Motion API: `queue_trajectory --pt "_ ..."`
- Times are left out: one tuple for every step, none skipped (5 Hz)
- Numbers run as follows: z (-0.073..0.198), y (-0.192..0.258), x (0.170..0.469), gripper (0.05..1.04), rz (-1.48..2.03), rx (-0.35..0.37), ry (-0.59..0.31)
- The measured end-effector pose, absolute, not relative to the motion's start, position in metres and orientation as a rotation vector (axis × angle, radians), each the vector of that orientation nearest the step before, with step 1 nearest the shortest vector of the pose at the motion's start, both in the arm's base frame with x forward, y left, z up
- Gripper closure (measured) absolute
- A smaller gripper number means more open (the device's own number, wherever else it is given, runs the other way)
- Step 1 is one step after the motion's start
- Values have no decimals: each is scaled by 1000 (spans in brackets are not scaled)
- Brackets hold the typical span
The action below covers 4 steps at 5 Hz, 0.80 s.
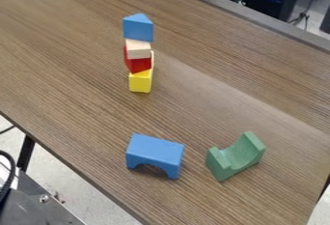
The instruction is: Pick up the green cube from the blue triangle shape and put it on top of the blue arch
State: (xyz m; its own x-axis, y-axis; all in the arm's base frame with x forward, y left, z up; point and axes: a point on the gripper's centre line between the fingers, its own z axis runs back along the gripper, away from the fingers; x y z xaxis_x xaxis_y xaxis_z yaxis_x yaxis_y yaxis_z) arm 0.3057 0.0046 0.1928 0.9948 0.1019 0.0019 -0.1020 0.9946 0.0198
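Note:
A blue triangular block (pixel 138 28) tops a tall stack at the upper middle of the table, with a cream block directly under it and nothing resting on it. The blue arch (pixel 155 150) stands on the table at the lower middle, its opening facing down and its flat top bare. To the right of the arch, and apart from it, sits a green block (pixel 241 156) with a curved hollow on its upper side; its shape is not a cube.
Below the blue triangular block, the stack holds the cream block (pixel 138 49), a red block (pixel 136 63) and a yellow block (pixel 140 82). The wooden table (pixel 71 74) has its near edge running diagonally at lower left. Dark equipment (pixel 29 204) stands beyond that edge.

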Motion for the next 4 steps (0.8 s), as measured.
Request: queue_trajectory --pt "185 -34 305 486 -91 -16 -4" --pt "157 -54 298 486 -176 -39 3" --pt "121 -67 286 486 -236 -51 42" --pt "103 -75 274 486 -262 -69 81"
